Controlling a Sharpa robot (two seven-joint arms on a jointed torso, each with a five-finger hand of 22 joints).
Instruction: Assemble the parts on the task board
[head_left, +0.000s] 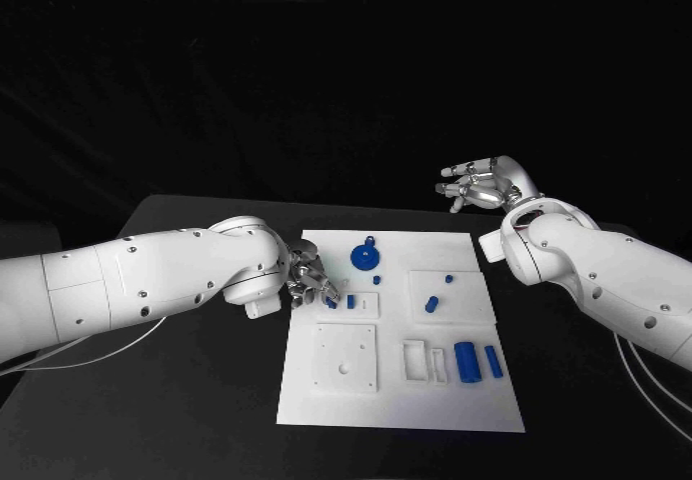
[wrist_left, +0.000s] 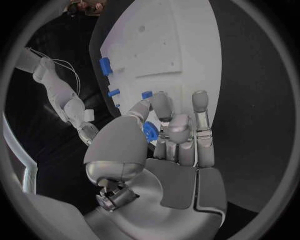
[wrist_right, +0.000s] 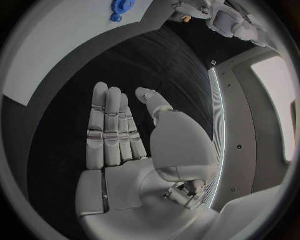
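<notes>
The white task board (head_left: 397, 400) lies mid-table with several blue parts on it. A blue gear (head_left: 365, 258) sits near its far edge, and two long blue blocks (head_left: 466, 360) lie at its right. My left hand (head_left: 304, 280) is over the board's left edge. Its thumb and a fingertip (wrist_left: 160, 102) meet at a small blue part (wrist_left: 147, 94); whether they pinch it I cannot tell. The gear (wrist_left: 150, 132) shows behind that hand (wrist_left: 178, 145). My right hand (head_left: 477, 186) is raised beyond the board's far right corner, fingers straight, holding nothing (wrist_right: 125, 145).
Small blue pegs (head_left: 430, 303) stand on a raised square at the board's right centre. A white square plate (head_left: 348, 357) and a slotted white piece (head_left: 424, 361) lie on the near half. Black table (head_left: 188, 400) surrounds the board.
</notes>
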